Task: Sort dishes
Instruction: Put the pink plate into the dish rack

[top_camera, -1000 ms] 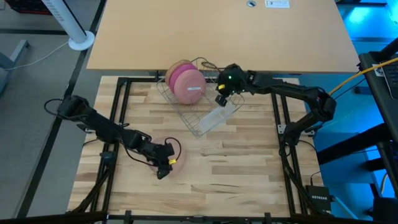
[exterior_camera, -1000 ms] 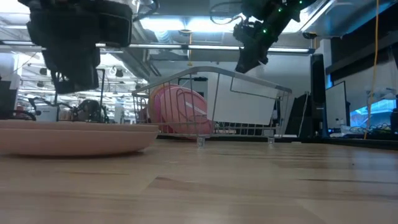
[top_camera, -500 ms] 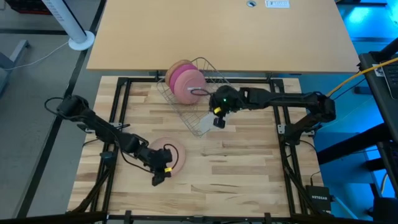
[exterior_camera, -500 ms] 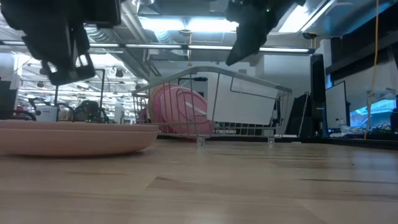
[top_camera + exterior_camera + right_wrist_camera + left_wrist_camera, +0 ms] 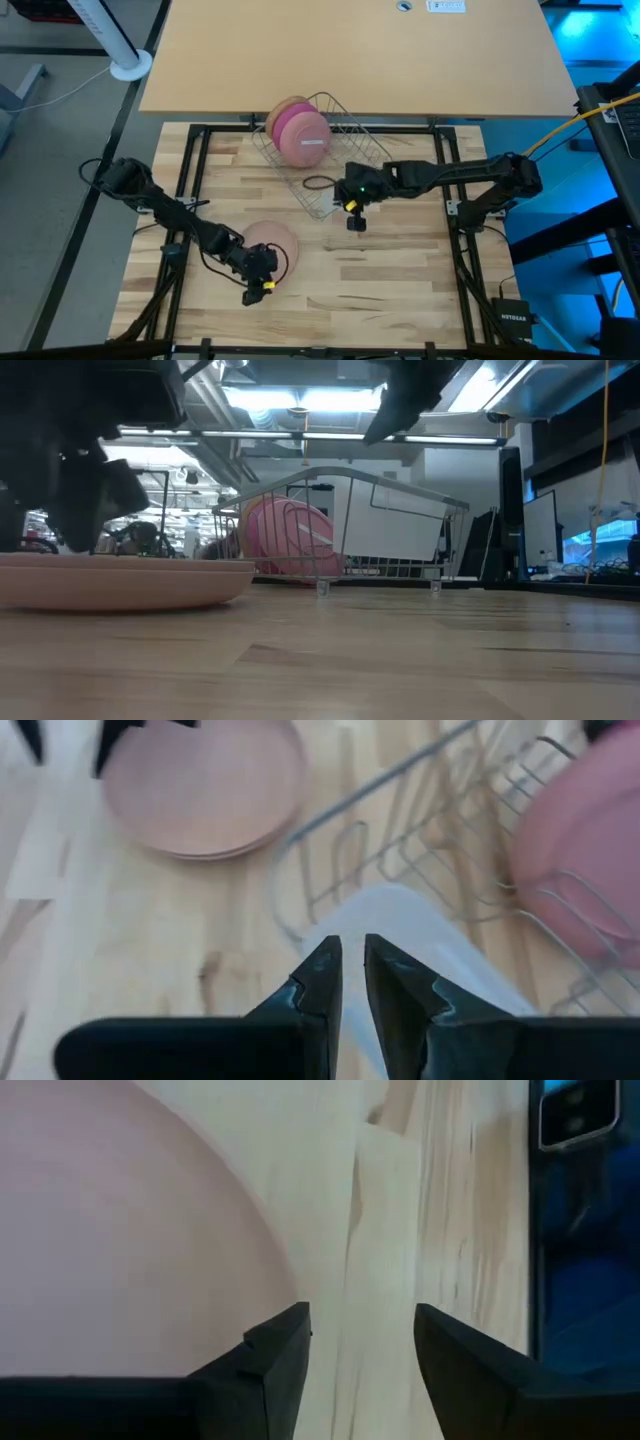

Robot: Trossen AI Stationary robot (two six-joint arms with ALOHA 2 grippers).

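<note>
Right, the pale pink plate (image 5: pixel 268 240) lies flat on the wooden table (image 5: pixel 400 280), toward my left-front part of it. In the low view it (image 5: pixel 120 578) fills the near left as a shallow disc resting on the boards. Three more plates stand on edge in the wire rack (image 5: pixel 330 165) at the back middle of the table: a deeper pink plate in front, then the magenta plate and a tan-orange plate (image 5: pixel 282 110) just behind it, only its rim showing. A translucent flat tray lies in the rack's near end, seen through the wires from the right wrist.

The table is light butcher-block planking inside a dark metal frame (image 5: pixel 195 180), and a plain tan desk (image 5: pixel 350 50) sits beyond it. The low view looks past the rack (image 5: pixel 350 520) into a bright room with ceiling lights and monitors off to the side.

My left gripper (image 5: pixel 258 287) sits just at the pink plate's near edge, the arm stretched low across the table from the left. Its fingers (image 5: pixel 270 1355) are spread apart, with the plate (image 5: pixel 120 1230) beside one of them and bare wood between. My right gripper (image 5: pixel 355 215) hangs by the rack's near corner, arm reaching in from the right; its fingers (image 5: pixel 318 975) are drawn nearly together with only a thin slit between, holding nothing.
</note>
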